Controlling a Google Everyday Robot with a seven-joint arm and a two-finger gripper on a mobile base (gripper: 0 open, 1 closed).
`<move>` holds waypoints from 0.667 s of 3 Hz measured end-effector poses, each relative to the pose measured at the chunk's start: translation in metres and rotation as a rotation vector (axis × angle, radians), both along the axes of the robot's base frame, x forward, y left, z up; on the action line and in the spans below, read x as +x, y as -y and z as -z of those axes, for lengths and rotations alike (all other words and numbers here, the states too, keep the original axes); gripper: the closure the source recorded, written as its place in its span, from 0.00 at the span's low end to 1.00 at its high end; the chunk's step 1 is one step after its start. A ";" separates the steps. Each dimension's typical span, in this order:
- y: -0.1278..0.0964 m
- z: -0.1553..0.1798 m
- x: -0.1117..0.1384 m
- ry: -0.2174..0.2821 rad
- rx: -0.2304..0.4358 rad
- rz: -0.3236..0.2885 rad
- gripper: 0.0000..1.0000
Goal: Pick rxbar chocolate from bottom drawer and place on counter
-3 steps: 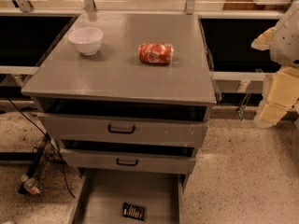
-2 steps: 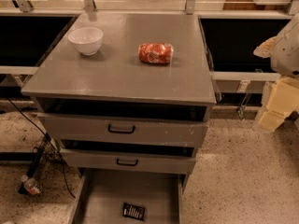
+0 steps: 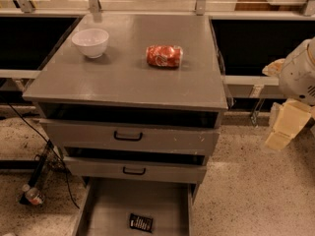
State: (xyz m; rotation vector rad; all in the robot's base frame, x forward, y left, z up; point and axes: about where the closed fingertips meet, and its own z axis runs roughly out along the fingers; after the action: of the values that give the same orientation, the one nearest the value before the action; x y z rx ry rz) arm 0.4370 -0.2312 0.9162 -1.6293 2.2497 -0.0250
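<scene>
The tool [image 3: 286, 126] has dipped a little lower out at the right edge, well apart from the cabinet; its fingers are spread wide. The rxbar chocolate [image 3: 141, 222] hasn't budged: it lies flat in the open bottom drawer [image 3: 110, 205], so the reach looks yet to start. On the bench [image 3: 123, 82] sit a white bowl [image 3: 90, 42] and a red soda can [image 3: 164, 56].

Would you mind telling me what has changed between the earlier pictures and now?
The claw, at the picture's right edge, to the right of the counter, has sunk a little lower; nothing has been taken hold of. Unchanged: the rxbar chocolate lies in the open bottom drawer, and the white bowl and red can sit on the counter.
</scene>
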 end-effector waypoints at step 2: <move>-0.008 0.019 -0.021 0.031 0.082 -0.022 0.00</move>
State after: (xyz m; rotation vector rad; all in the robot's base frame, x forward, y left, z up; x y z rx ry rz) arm 0.4161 -0.2233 0.8972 -1.6001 2.1795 0.0468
